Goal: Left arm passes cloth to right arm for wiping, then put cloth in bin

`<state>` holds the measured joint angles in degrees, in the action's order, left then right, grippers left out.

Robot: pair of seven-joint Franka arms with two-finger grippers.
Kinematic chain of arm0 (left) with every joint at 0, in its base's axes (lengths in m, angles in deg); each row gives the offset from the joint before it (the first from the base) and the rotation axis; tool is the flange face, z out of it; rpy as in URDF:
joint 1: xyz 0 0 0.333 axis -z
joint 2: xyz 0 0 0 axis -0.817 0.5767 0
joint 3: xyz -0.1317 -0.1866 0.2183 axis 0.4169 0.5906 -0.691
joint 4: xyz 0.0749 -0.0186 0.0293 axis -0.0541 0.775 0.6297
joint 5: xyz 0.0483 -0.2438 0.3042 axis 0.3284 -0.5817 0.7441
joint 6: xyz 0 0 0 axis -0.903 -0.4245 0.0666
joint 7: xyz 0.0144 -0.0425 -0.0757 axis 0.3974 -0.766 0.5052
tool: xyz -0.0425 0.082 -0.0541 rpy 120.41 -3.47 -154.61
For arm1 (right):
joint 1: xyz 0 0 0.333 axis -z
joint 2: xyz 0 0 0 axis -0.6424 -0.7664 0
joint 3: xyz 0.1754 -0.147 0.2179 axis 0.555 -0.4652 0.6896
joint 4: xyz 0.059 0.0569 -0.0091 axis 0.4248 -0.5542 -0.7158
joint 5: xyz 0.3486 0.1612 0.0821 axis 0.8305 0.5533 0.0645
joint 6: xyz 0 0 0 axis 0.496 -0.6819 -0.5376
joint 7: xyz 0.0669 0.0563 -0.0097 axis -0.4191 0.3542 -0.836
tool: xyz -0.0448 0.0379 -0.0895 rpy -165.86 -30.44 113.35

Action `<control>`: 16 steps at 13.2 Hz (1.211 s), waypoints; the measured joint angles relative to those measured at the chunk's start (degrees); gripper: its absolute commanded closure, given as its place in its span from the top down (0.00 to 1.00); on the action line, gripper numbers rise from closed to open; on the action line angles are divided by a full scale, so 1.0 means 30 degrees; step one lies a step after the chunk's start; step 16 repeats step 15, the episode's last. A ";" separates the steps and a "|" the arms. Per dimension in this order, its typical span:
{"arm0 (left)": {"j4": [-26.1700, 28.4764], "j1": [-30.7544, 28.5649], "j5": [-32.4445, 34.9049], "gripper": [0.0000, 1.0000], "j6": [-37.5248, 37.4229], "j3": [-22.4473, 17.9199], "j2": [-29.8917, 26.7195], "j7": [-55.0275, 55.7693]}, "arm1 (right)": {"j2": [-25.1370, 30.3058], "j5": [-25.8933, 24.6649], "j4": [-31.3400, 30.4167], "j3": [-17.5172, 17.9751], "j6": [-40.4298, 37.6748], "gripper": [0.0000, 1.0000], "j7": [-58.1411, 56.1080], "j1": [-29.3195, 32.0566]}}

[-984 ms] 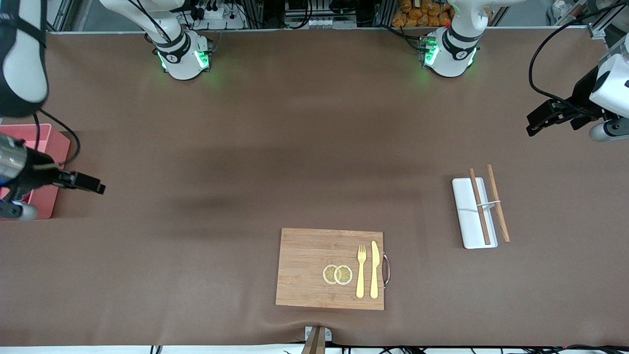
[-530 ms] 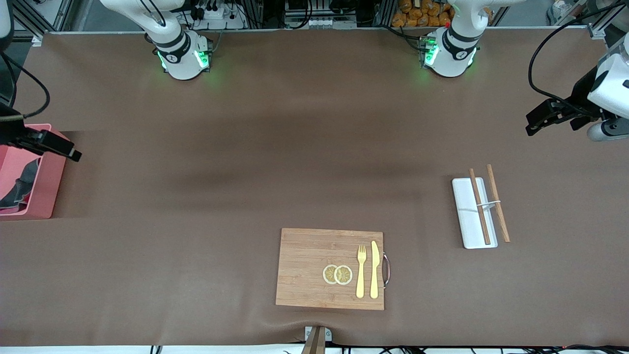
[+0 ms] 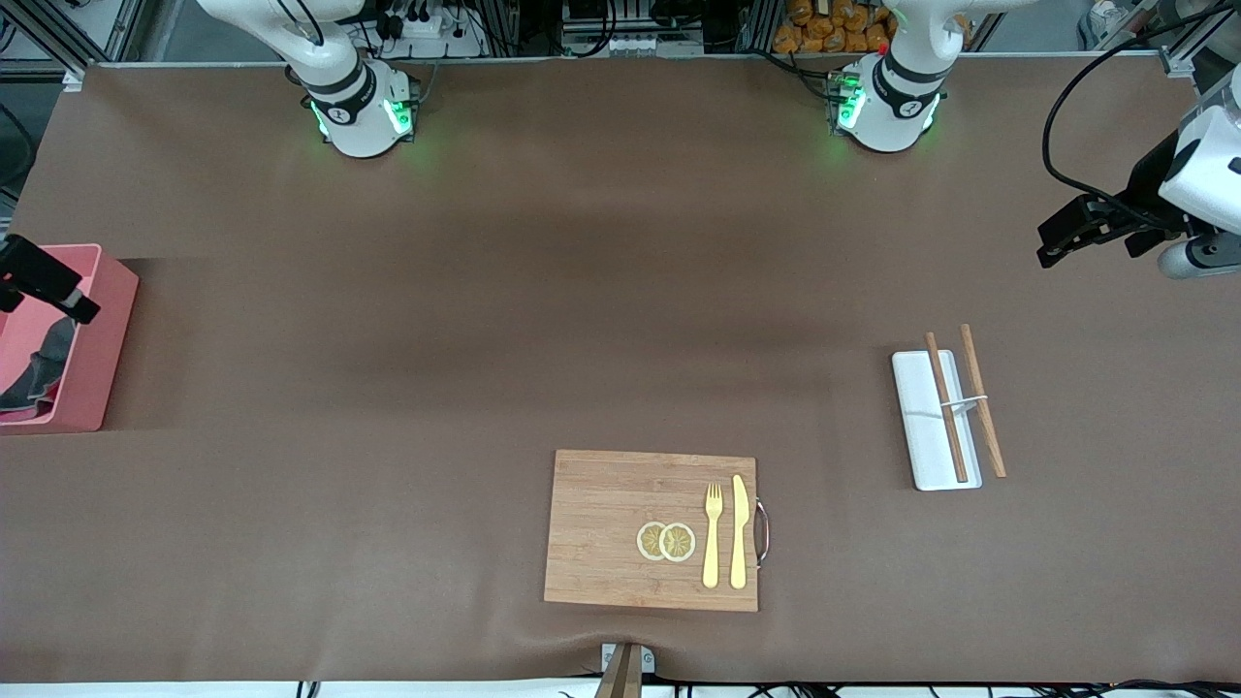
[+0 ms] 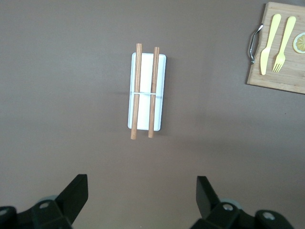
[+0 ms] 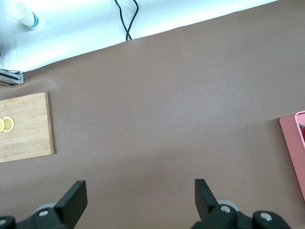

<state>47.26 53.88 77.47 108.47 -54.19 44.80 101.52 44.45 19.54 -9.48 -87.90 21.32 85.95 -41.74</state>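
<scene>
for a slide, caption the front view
Cloth in the pink bin; right gripper open above it, left gripper open.

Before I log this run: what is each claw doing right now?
Left claw: open, empty, above the chopstick tray.
Right claw: open, empty, up beside the bin.

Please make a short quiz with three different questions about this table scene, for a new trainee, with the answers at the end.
1. True or false: the dark grey and pink cloth lies inside the pink rectangular plastic bin.
2. What rests on the white rectangular tray? A) fork B) two wooden chopsticks C) lemon slices
3. Fill in: the yellow fork and knife lie on the wooden ____ board.

Key: 1 true. 2 B. 3 cutting. Both the left gripper and right gripper are open and empty.
</scene>
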 measured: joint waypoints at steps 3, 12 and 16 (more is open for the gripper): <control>-0.0090 0.0000 0.0000 1.00 0.0001 -0.0001 -0.0001 -0.0072 | -0.0054 -0.0021 0.0016 0.0061 -0.0107 1.00 -0.0137 -0.0064; -0.0083 0.0000 -0.0432 1.00 -0.0246 0.0002 0.0000 -0.0152 | -0.0069 -0.1608 0.0007 0.0285 -0.0382 1.00 -0.0205 -0.0404; -0.0080 0.0000 -0.0685 1.00 -0.0380 0.0001 0.0001 -0.0153 | -0.0073 -0.1923 -0.0003 0.0348 -0.0738 1.00 -0.0220 -0.0521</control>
